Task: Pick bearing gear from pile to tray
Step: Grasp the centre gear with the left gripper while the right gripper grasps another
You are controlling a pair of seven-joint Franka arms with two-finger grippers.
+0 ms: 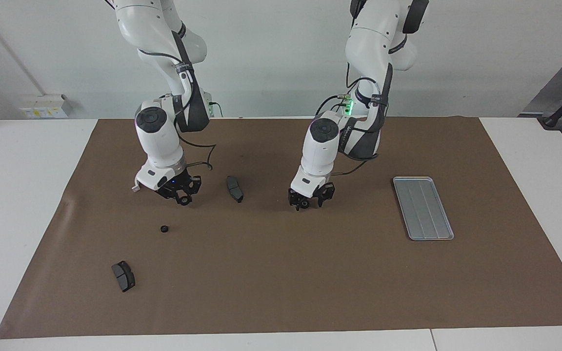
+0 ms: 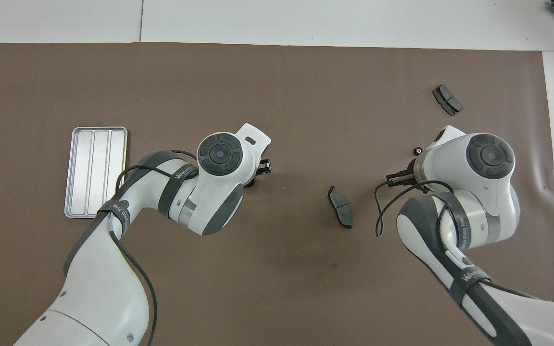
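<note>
- Brown paper mat covered a white table, with two arms reaching down over it.
- Only the facing view showed the grippers properly; from overhead the wrists hid most of each.
- Left gripper hung low over mid-mat, right gripper over the right arm's end; the left was wide open, empty and closing, the right partly open, though whether it held anything could not be told.
- One grooved silver tray lay toward the left arm's end.
- Two dark curved pads lay well apart.
- One small black round gear sat loose between them, well apart from the tray.
</note>
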